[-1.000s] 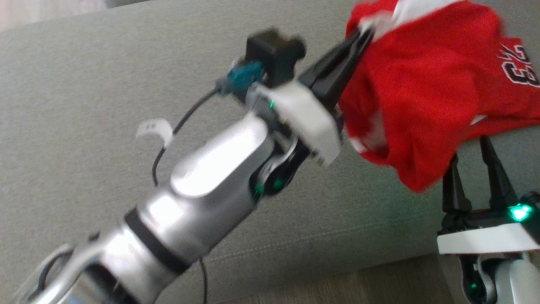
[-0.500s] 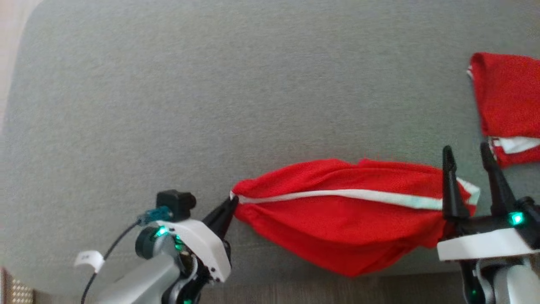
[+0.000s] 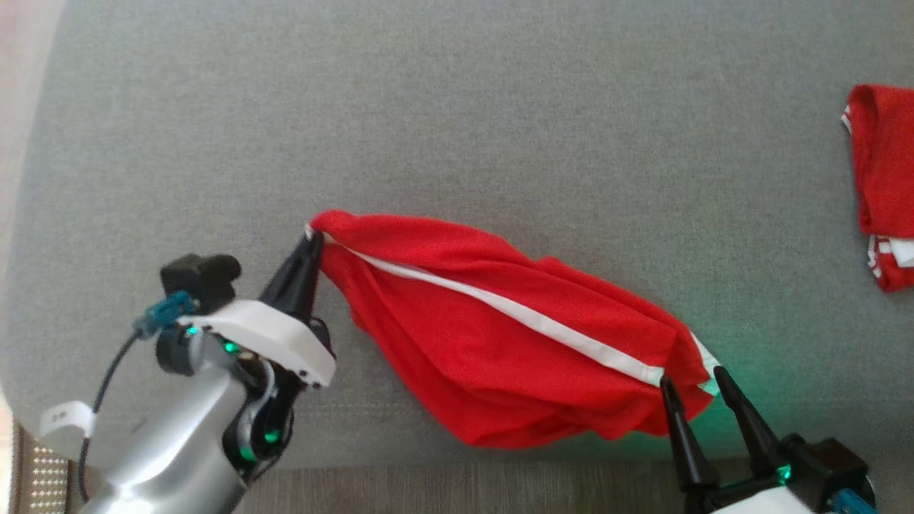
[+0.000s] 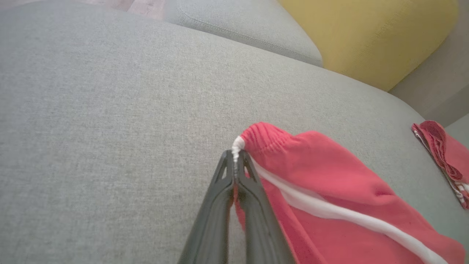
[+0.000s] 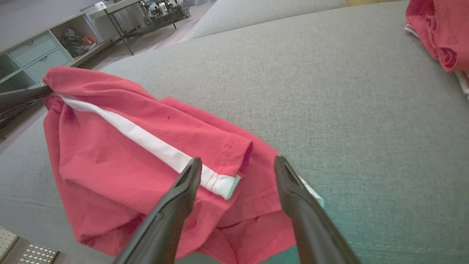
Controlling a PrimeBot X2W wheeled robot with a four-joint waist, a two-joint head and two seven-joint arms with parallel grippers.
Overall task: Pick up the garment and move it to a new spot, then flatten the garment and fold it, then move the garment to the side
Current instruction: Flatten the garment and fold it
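**Pinching one corner, other end loose**

My left gripper (image 3: pixel 312 241) is clamped shut on the waistband corner of the red garment (image 3: pixel 500 343), which lies bunched along the grey cushion's (image 3: pixel 457 107) near edge. My right gripper (image 3: pixel 691 377) gapes wide at the hem, gripping nothing. Risk, I judge: a one-handed pull drags the folds over the edge.

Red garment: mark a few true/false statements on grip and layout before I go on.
1. The left gripper is shut on one end of the red garment. True.
2. The right gripper is clamped on the garment. False: its jaws stand open at the white-striped hem, pinching nothing.
3. The garment lies flat. False: it is bunched in folds on the gray cushion.
4. A second red garment lies apart, far to the right. True.
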